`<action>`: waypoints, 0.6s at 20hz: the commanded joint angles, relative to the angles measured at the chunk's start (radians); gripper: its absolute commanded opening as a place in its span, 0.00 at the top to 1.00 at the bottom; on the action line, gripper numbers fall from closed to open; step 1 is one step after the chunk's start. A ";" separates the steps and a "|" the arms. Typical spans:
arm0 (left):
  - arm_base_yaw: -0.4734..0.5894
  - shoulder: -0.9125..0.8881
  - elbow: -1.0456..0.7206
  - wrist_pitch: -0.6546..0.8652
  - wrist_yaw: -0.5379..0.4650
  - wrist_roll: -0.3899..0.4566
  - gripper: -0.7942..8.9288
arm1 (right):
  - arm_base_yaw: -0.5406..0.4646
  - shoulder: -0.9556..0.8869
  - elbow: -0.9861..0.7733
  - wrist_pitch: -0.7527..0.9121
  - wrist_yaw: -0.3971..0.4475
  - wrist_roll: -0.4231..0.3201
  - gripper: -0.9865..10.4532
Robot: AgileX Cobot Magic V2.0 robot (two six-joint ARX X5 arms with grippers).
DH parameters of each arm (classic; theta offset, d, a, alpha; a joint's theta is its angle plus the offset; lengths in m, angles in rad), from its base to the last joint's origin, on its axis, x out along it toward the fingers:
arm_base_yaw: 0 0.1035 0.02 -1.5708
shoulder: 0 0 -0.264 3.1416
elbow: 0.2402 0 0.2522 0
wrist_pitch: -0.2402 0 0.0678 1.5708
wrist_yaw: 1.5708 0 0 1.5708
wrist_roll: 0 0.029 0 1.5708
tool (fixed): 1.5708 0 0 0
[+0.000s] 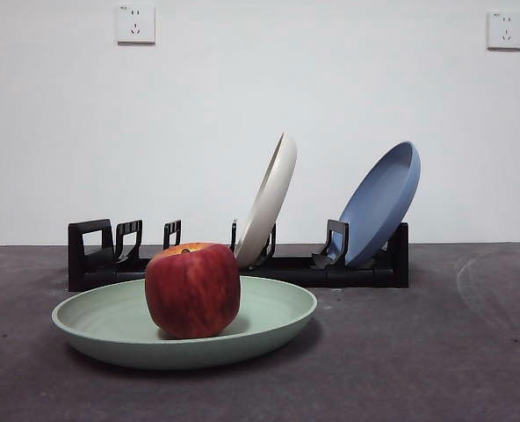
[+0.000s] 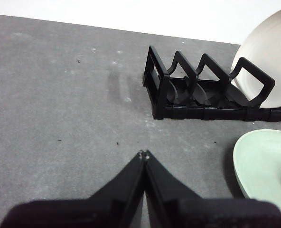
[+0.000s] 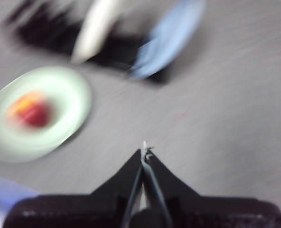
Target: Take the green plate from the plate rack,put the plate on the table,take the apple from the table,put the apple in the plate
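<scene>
Apple (image 1: 192, 290) sits in green plate (image 1: 269, 318) on table (image 1: 436, 352) — done. My left gripper (image 2: 144, 153) and right gripper (image 3: 145, 148) closed, empty — keep clear, withdraw gently.

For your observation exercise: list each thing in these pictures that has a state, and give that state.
Green plate: flat on the table, holding the apple.
Apple: upright in the green plate.
White plate: leaning in the rack.
Blue plate: leaning in the rack.
Left gripper: shut, empty.
Right gripper: shut, empty.

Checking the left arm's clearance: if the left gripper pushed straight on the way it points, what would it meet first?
Probably only the table: the left gripper, jaws shut, aims past the plate rack's looped end, though depth is unclear.
</scene>
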 commanded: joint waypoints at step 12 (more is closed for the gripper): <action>0.003 0.000 -0.008 0.007 0.000 0.012 0.92 | -0.786 -0.315 -1.109 1.308 -0.625 -0.373 0.91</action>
